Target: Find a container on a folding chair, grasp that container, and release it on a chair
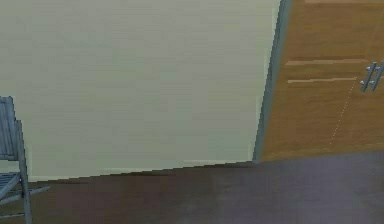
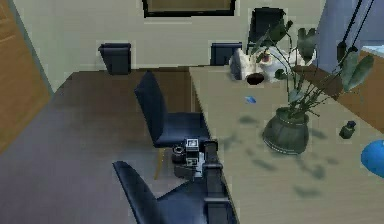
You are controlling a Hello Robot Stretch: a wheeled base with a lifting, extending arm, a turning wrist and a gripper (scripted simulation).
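Where table (image 2: 320,195) spreads, pot (image 2: 285,133) (greyish) holding leafy plant (image 2: 306,42)

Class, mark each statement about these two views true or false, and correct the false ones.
1. A grey slatted folding chair stands at the forward view's left edge. True.
2. The orange-brown wooden door is at the forward view's left. False: it is at the right, beside the cream wall.
3. The leafy plant in a round grey-green pot stands on the floor. False: it stands on the pale tabletop.
4. In the arm side view, a dark blue padded chair stands beside the table. True.
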